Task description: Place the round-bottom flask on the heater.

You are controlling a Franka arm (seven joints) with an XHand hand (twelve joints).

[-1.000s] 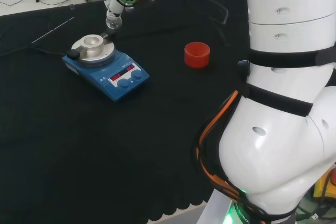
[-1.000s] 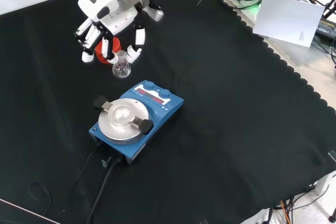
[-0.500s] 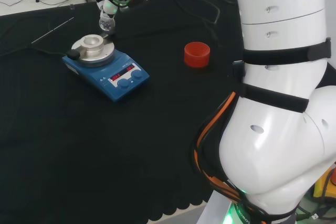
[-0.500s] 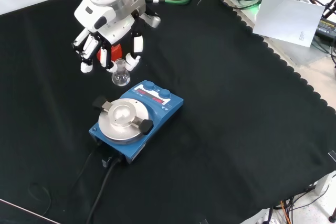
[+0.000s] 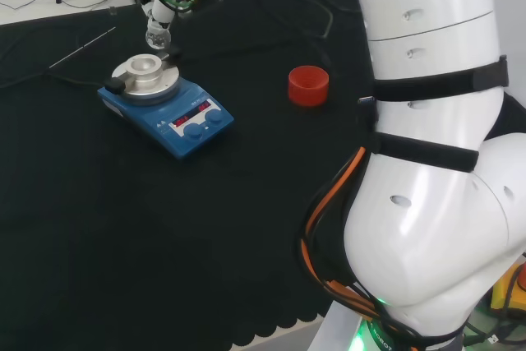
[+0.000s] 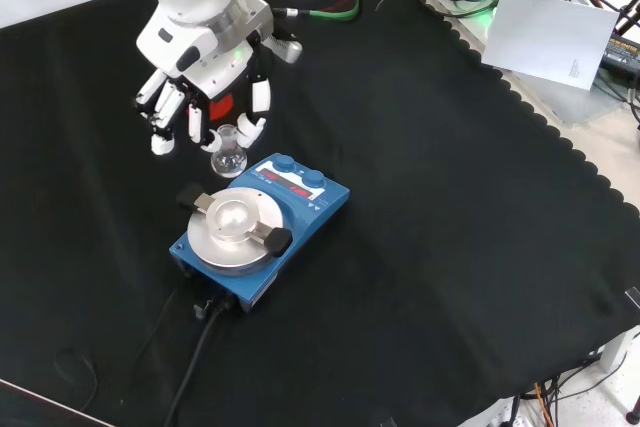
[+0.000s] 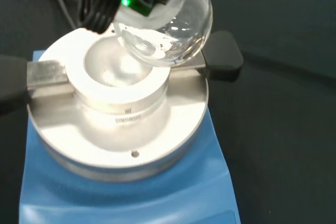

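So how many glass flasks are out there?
1 that I can see: the flask hangs in the hand, beside the heater. Clear glass is hard to spot, so others may be hidden.

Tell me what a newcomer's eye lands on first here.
Probably the blue heater with its silver bowl-shaped top, mid-cloth in the front view. Just beyond it the black and white hand holds a clear round-bottom flask in the air. In the head view, a red ring stands alone on the cloth.
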